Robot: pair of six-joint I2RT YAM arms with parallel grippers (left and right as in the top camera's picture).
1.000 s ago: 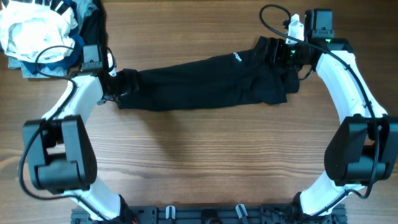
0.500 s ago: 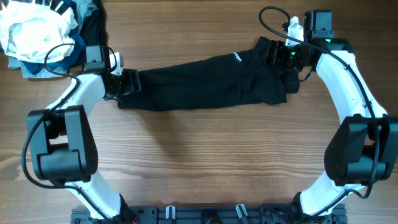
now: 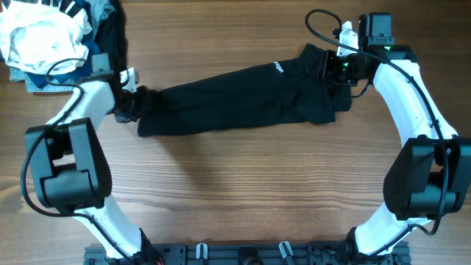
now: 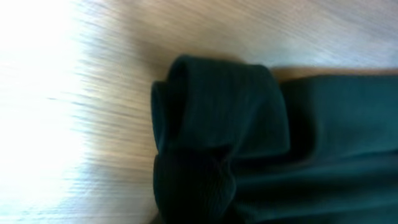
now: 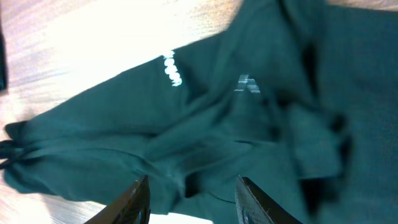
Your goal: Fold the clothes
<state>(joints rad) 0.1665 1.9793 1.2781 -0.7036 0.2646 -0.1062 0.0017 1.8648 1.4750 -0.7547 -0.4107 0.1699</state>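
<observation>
Garment (image 3: 235,99) stretched lengthwise — left hand (image 3: 137,104) pinches one end, right hand (image 5: 191,185) half open.

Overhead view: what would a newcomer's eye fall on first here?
A long black garment lies stretched across the middle of the wooden table, white lettering near its right end. The left end effector meets its bunched left end, the right end effector its right end. A pile of light clothes fills the top-left corner.
</observation>
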